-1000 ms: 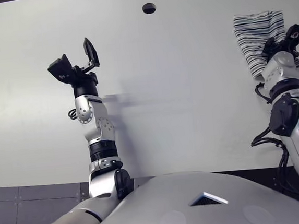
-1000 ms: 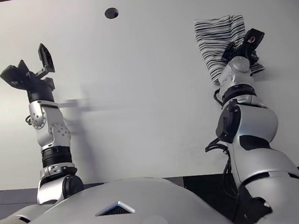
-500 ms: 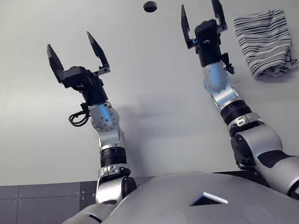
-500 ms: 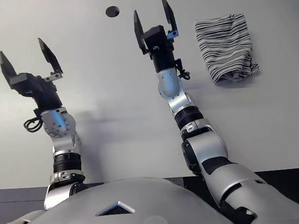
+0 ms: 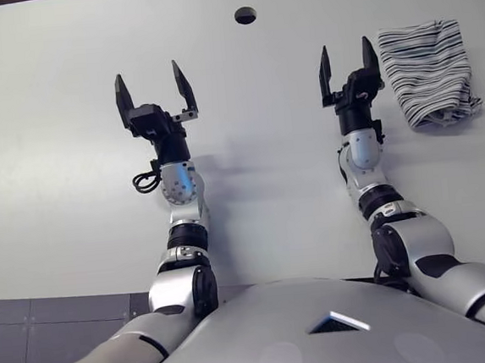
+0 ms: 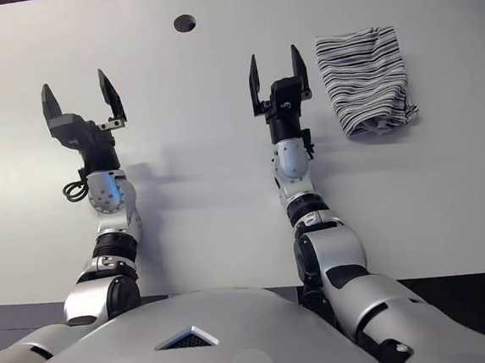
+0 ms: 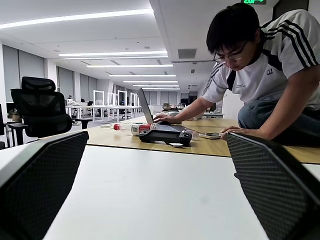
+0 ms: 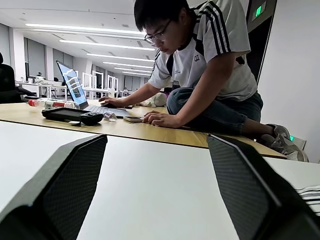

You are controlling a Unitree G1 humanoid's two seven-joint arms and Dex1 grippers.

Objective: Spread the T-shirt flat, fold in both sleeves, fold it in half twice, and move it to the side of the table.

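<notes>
The striped T-shirt (image 5: 430,68) lies folded into a small bundle at the right side of the white table (image 5: 73,188); a corner of the T-shirt (image 8: 310,192) peeks into the right wrist view. My right gripper (image 5: 348,62) stands open just left of it, fingers pointing toward the far edge, nothing between them. My left gripper (image 5: 153,86) is open too, over the table's left half, far from the shirt and holding nothing. Each wrist view looks out between its own dark fingers (image 7: 40,185) (image 8: 70,185) across the bare tabletop.
A round cable hole (image 5: 245,15) sits near the table's far edge, in the middle. Beyond the table stands a wooden desk (image 7: 200,142) with a laptop, a bottle and a controller. Bare tabletop spreads between and in front of both arms.
The right arm left the folded shirt, swung left, then drew back and settled beside it. The left gripper turned fingers-forward and moved toward the centre.
</notes>
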